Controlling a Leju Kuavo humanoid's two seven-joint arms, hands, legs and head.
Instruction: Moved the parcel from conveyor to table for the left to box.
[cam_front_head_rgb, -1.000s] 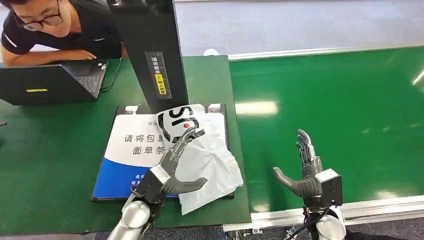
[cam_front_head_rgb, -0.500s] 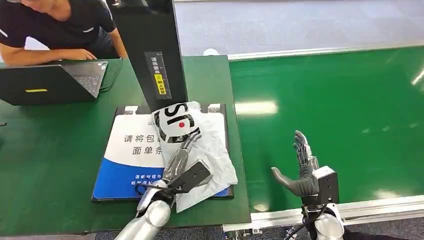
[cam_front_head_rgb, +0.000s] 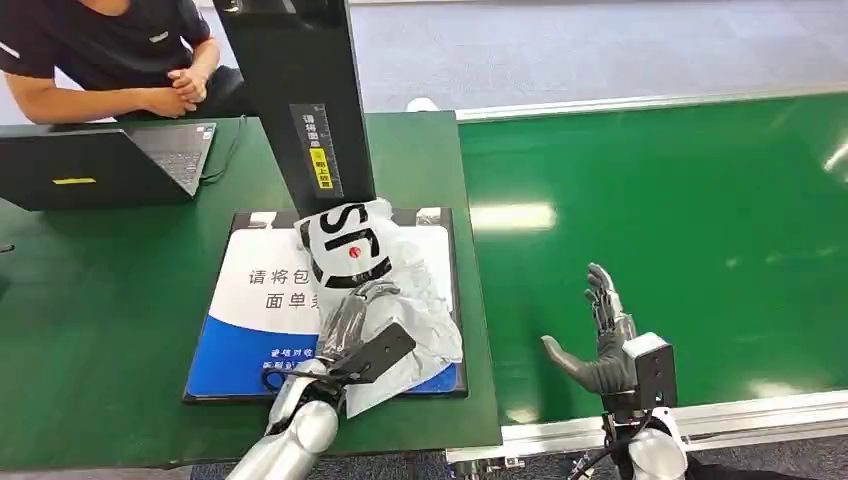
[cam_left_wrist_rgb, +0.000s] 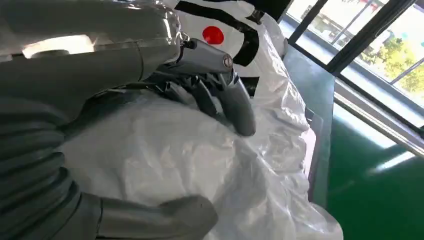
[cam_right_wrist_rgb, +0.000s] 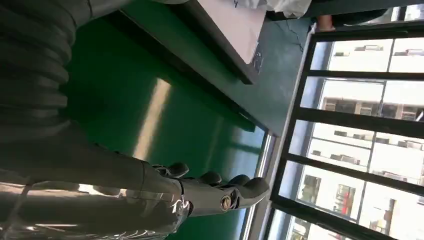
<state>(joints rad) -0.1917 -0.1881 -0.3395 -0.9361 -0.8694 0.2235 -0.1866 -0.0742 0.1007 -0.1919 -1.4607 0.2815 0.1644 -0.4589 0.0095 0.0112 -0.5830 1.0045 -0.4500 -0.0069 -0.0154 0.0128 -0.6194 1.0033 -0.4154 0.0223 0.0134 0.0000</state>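
Parcel (cam_front_head_rgb: 385, 290): crumpled white plastic mailer, black lettering and a red dot at its far end; lies on the printed blue-and-white board (cam_front_head_rgb: 255, 315) on my green table (cam_front_head_rgb: 100, 330), beside the conveyor (cam_front_head_rgb: 680, 220).
Left hand (cam_front_head_rgb: 350, 325): fingers curled, pressing into the bag, thumb on top of it, gripping it.
Right hand (cam_front_head_rgb: 605, 340): empty over the conveyor, fingers spread.

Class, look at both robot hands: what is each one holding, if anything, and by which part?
The left hand grips the white parcel by its crumpled plain end, away from the printed end. The right hand holds nothing, open above the conveyor.
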